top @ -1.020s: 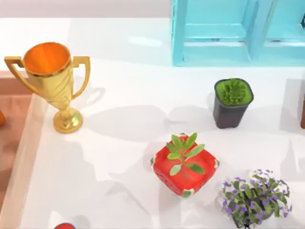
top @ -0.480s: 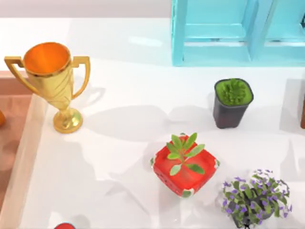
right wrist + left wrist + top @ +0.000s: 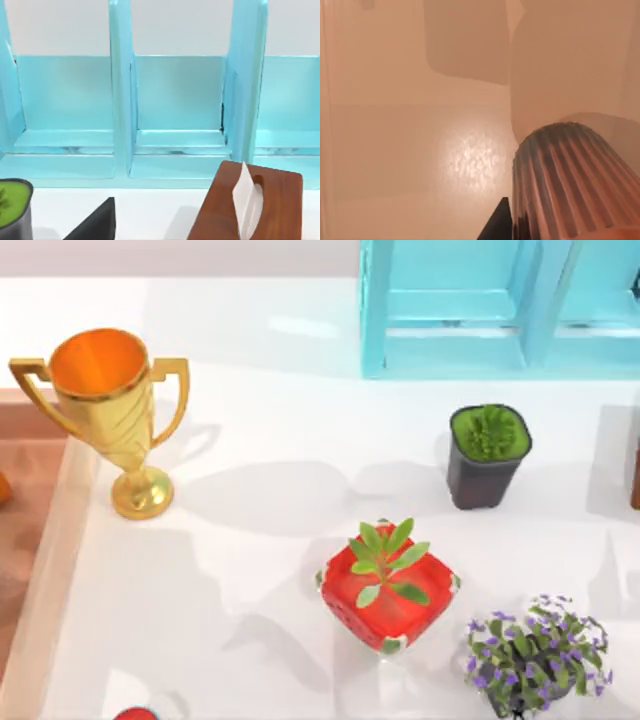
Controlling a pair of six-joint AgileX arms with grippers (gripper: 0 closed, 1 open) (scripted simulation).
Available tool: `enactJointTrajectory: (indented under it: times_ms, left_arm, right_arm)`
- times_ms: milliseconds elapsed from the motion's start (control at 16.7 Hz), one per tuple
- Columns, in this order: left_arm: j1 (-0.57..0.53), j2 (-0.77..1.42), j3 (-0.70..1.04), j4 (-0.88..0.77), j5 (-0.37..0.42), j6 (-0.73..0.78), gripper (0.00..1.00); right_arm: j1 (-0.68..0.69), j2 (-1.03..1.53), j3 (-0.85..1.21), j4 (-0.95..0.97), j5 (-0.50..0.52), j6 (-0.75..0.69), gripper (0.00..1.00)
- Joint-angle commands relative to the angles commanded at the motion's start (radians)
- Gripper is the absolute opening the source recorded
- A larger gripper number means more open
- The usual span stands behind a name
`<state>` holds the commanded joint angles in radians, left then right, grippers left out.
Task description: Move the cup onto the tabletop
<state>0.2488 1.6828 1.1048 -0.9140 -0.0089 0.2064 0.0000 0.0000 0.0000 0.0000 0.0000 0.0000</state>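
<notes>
Top view straight down, left wrist hugging cup (image 3: 570,180), right wrist facing shelf (image 3: 165,115)

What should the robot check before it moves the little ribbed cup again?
1. Cup close to the left pincer: ok, the cup sits right beside it.
2. Pincer gripping the cup: cannot tell.
3. Cup already over the white tabletop: cannot tell.
4. Free landing spot: ok, there is bare tabletop between the trophy and the red pot.
5. Trophy standing steady: ok, it is upright at the tabletop's left.
6. Right arm out of the way: ok, its camera faces the blue shelf.
</notes>
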Motion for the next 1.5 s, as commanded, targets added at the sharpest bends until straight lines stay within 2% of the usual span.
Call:
enactJointTrajectory:
  times_ms: [240,660,1140,1320,1500]
  left_arm:
    - [-0.063,-0.040,0.110,-0.075,-0.007,-0.127,0.00]
    - [-0.333,-0.105,0.204,-0.373,0.004,-0.282,0.00]
    - [-0.387,-0.095,0.210,-0.398,0.006,-0.325,0.00]
    - [-0.518,-0.076,0.230,-0.411,0.005,-0.455,0.00]
    - [-0.724,-0.062,0.244,-0.416,0.005,-0.657,0.00]
  right_arm:
    - [0.000,0.000,0.000,0.000,0.000,0.000,1.00]
    - [0.000,0.000,0.000,0.000,0.000,0.000,1.00]
    - [0.000,0.000,0.000,0.000,0.000,0.000,1.00]
    - [0.000,0.000,0.000,0.000,0.000,0.000,1.00]
    - [0.000,0.000,0.000,0.000,0.000,0.000,1.00]
